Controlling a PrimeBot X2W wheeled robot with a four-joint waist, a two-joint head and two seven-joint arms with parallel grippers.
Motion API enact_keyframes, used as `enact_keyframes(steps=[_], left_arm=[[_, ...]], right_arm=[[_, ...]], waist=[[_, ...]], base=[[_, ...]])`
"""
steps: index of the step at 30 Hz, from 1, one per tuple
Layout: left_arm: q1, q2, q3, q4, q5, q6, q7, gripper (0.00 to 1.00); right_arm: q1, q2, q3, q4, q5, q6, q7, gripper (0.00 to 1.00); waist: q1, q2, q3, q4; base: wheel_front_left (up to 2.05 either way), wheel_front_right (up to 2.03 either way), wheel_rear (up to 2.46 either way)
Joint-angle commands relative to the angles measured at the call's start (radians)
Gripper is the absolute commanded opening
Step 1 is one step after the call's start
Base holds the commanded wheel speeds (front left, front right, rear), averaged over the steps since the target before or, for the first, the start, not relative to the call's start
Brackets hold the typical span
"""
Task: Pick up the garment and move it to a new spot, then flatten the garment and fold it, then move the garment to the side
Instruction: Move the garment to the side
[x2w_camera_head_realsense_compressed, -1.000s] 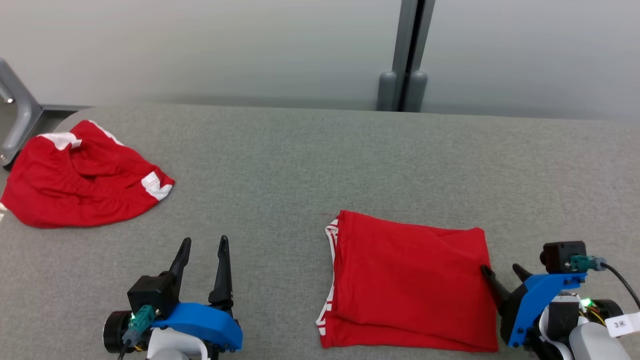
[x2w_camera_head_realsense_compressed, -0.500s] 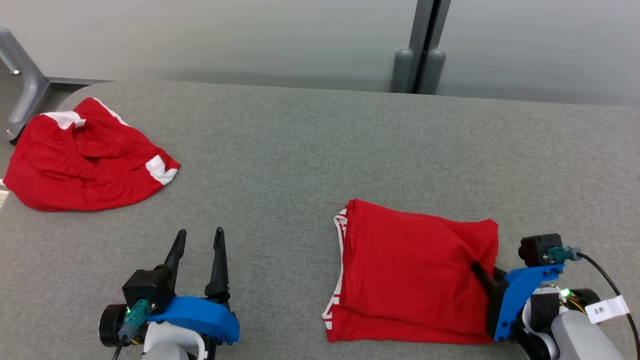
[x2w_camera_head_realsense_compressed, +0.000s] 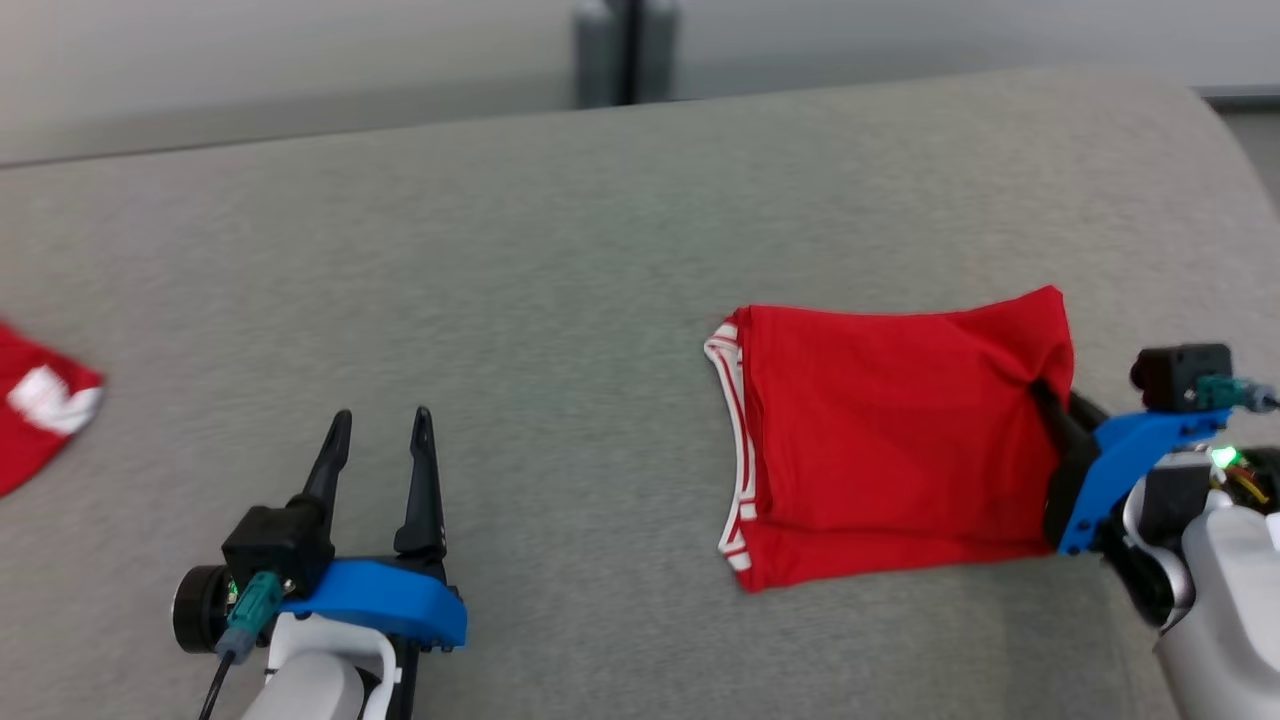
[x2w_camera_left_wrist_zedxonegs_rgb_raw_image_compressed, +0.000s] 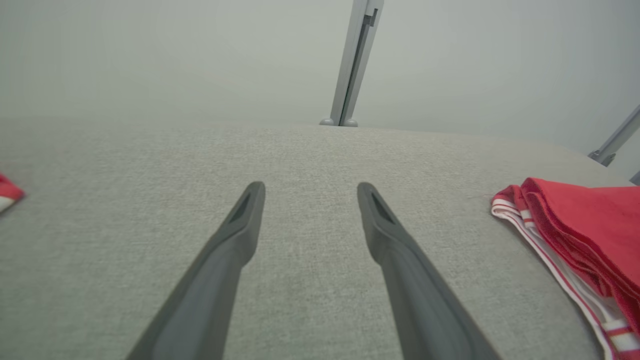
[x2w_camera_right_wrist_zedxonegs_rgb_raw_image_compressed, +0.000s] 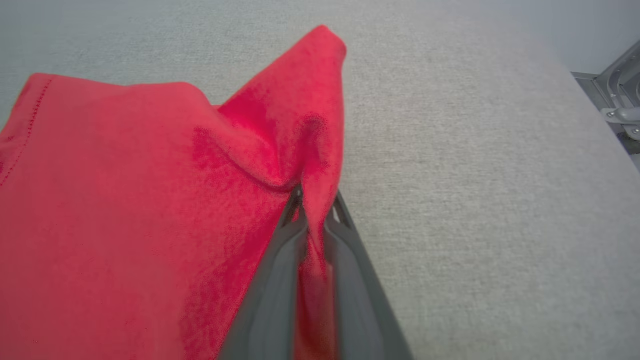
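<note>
Spotter: Garment position?

Operator: I see the garment (x2w_camera_head_realsense_compressed: 890, 430) folded into a rectangle on the table (x2w_camera_head_realsense_compressed: 560, 250), right of centre in the head view. It lies flat except for its upper right corner, which peaks up.

Spotter: Grippers?

Operator: My right gripper (x2w_camera_right_wrist_zedxonegs_rgb_raw_image_compressed: 312, 200) is clenched on a pinch of red cloth at the garment's right edge. In the right wrist view the fabric bunches between the fingers. My left gripper (x2w_camera_head_realsense_compressed: 380, 415) sits spread and empty at lower left, well apart from the garment.

Spotter: How will it handle?

Operator: Light, soft and limp, I judge. It puckers at the pinch, so a one-point hold may let the layers sag and spill the fold. I would rather drag it low across the table than lift it high. The right edge looks like the sensible place to grip, since the layers appear to meet there.

Spotter: Orientation?

Operator: Its long axis runs left to right across the frame. The white-striped edge faces left and the plain edge faces right, toward my right gripper.
</note>
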Motion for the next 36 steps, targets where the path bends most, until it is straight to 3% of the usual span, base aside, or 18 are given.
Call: enact_keyframes(steps=[1, 7, 14, 22, 27, 33, 36], left_arm=[[-0.025, 0.009, 0.002, -0.016, 0.010, 0.003, 0.003, 1.00], [-0.075, 0.025, -0.011, -0.055, 0.035, 0.006, 0.030, 1.00], [-0.108, 0.032, -0.028, -0.079, 0.049, 0.012, 0.054, 1.00], [-0.105, 0.040, -0.026, -0.086, 0.045, 0.018, 0.055, 1.00], [-0.107, 0.042, -0.023, -0.094, 0.045, 0.023, 0.051, 1.00], [-0.100, 0.041, -0.029, -0.098, 0.045, 0.026, 0.046, 1.00], [-0.102, 0.040, -0.030, -0.100, 0.045, 0.027, 0.045, 1.00]], right_arm=[[-0.037, -0.017, -0.011, -0.011, -0.004, 0.000, -0.012, 0.00], [-0.096, -0.009, -0.061, -0.028, -0.012, 0.000, -0.045, 0.00], [-0.133, -0.006, -0.078, -0.019, -0.019, 0.000, -0.079, 0.00], [-0.223, -0.027, -0.067, 0.026, -0.060, 0.000, -0.104, 0.00], [-0.309, -0.113, -0.078, 0.086, -0.110, 0.000, -0.079, 0.00], [-0.369, -0.234, -0.171, 0.168, -0.172, 0.000, -0.062, 0.00], [-0.375, -0.257, -0.218, 0.201, -0.205, 0.000, -0.064, 0.00]], waist=[[-0.0002, -0.0002, 0.008, -0.072], [-0.0002, -0.0002, 0.065, -0.186], [-0.0002, -0.0002, 0.096, -0.211], [-0.0002, -0.0002, 0.110, -0.147], [-0.0002, -0.0002, 0.126, -0.087], [-0.0002, -0.0002, 0.149, -0.022], [-0.0002, -0.0002, 0.159, -0.002]], base=[[0.00, 0.00, 0.00], [0.00, 0.00, 0.00], [0.00, 0.00, 0.00], [0.00, 0.00, 0.00], [0.00, 0.00, 0.00], [0.00, 0.00, 0.00], [0.00, 0.00, 0.00]])
